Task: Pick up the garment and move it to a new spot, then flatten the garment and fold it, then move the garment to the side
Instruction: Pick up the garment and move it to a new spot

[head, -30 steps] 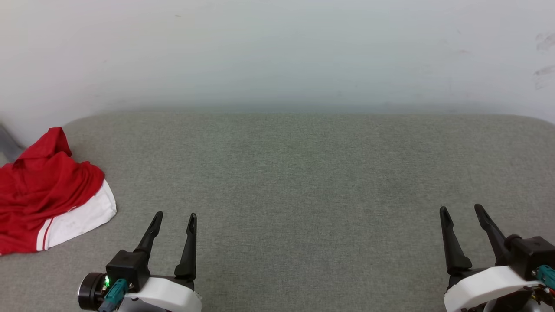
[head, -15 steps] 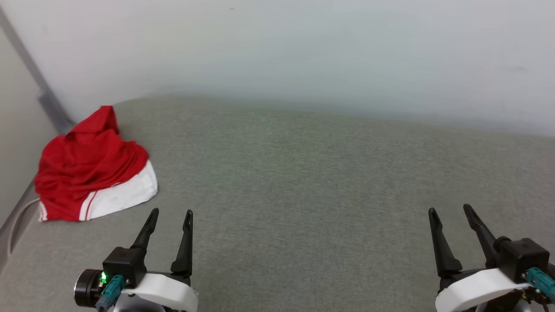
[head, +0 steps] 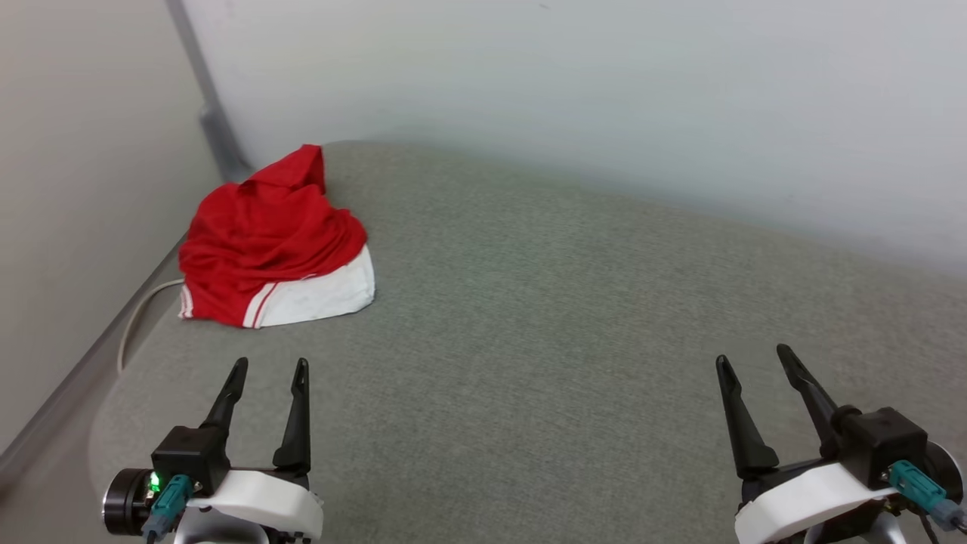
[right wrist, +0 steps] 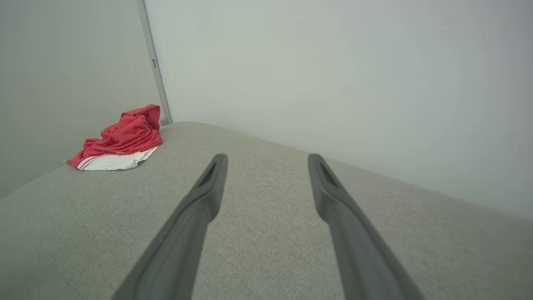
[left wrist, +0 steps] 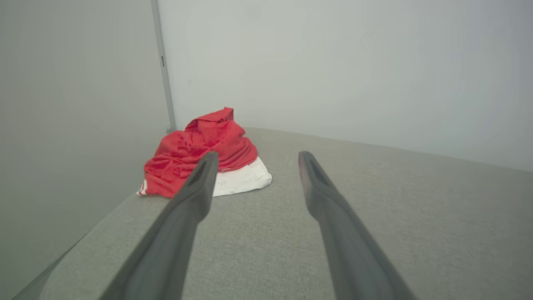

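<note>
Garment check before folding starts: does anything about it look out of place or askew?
Yes. The garment lies bunched in a heap at the far left corner of the grey surface, near its edge, a white part poking out in front. The left claw and right claw are open, clear of it.

surface: grey fabric pad [head: 574,325] | backdrop: plain pale walls [head: 604,83] | corner: grey vertical strip [head: 198,83] | light: soft, even

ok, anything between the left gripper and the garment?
Nothing: only bare grey surface separates the left gripper and the garment, as the head view shows.
</note>
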